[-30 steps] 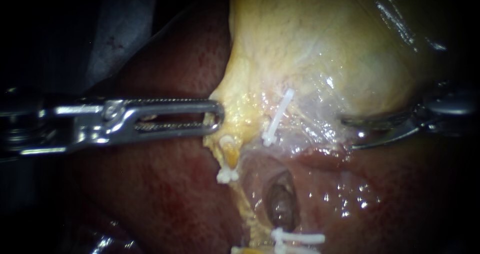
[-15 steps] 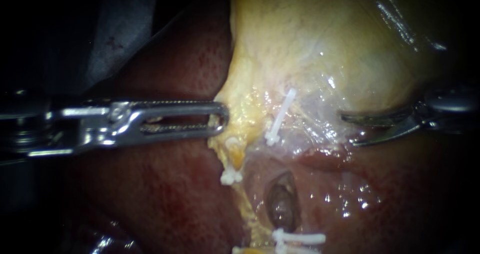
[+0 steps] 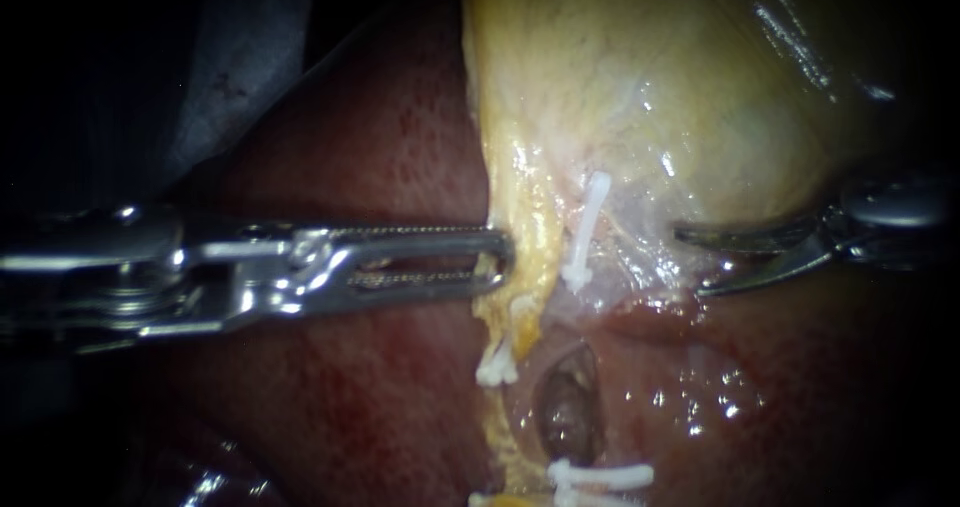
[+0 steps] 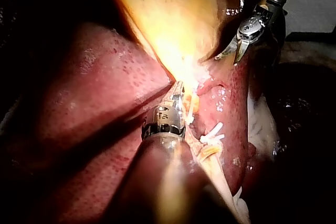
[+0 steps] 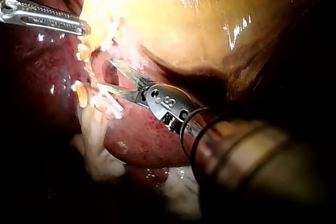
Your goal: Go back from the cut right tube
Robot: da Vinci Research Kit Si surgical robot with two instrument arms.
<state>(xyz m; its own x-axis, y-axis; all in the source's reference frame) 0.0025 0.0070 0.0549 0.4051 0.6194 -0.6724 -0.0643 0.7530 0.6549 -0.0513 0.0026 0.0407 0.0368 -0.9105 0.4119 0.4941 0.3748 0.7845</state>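
Moved since a second ago: left instrument (image 3: 497, 257), further in toward the long white clip (image 3: 587, 229), taking the yellow lower edge of the gallbladder (image 3: 650, 87) along, so that this edge is now a narrow upright fold just beside that clip. Left jaws: long, toothed, closed on that fold from two sides, with only a slim slot between them behind the tip. The left wrist view shows the same tip buried in yellow tissue. Right instrument (image 3: 692, 262): on the far side of the long clip, near it, and barely shifted against the tissue. Its two thin curved blades stand moderately apart and grip nothing. Cut right tube (image 3: 585, 292): its upper stump lies under and just below the long clip, which crosses it at a slant. Its other end, well below the long clip, carries a pair of clips (image 3: 598, 475) side by side. Dark hollow (image 3: 570, 412): between the long clip and the pair. Small clip (image 3: 495, 369): below the long clip on the left instrument's side, hanging from the gripped fold; it has moved in with the fold. Liver (image 3: 380, 147): dark red, under and around all of this.
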